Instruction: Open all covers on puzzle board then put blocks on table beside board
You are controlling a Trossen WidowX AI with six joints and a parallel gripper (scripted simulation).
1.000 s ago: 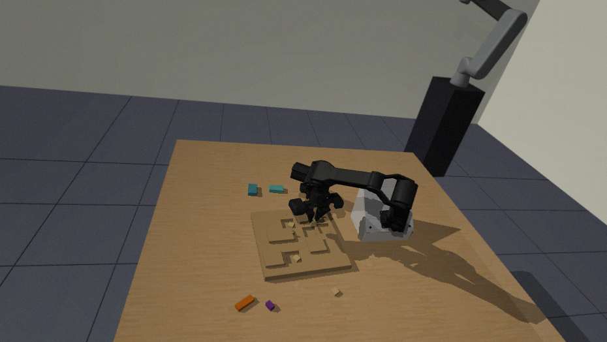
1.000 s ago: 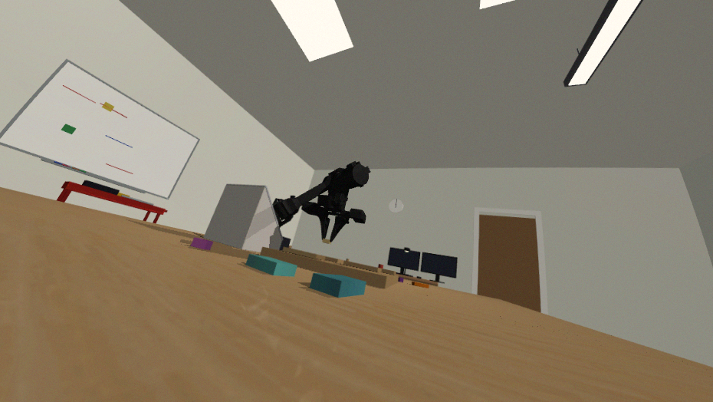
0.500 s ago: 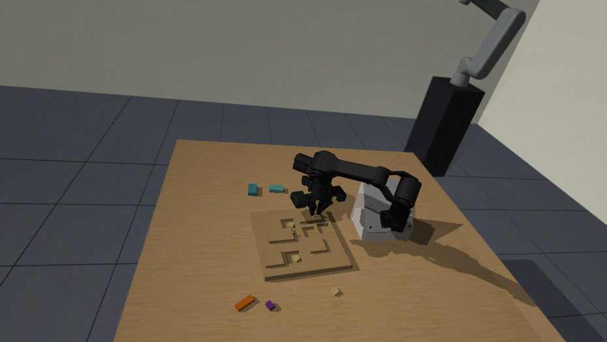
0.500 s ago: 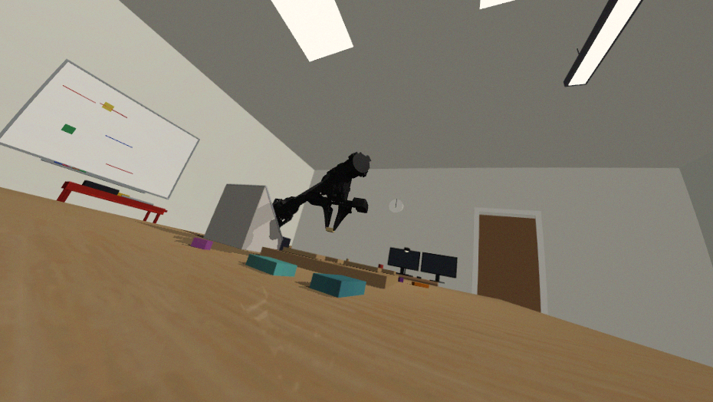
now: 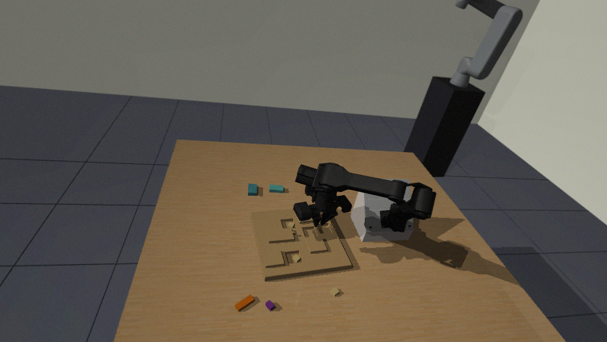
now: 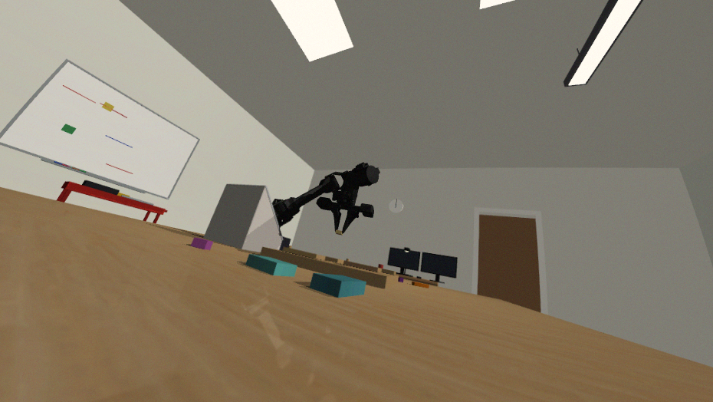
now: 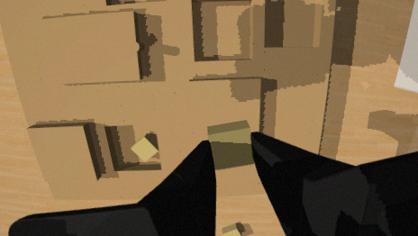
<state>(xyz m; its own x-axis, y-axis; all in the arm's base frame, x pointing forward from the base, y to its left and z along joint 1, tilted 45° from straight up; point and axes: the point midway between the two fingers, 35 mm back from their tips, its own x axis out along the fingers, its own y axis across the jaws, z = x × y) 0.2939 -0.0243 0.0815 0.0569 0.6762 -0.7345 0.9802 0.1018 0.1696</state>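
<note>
The tan puzzle board lies on the table. My gripper hangs above the board's back part and is shut on a small tan block, held clear of the board. A second tan block sits tilted in an uncovered well. A third tan block sits in a back well. Another tan block lies on the table in front of the board. Flat covers stand beside their wells.
Two teal blocks lie behind the board. An orange block and a purple block lie near the front. The arm's grey base stands right of the board.
</note>
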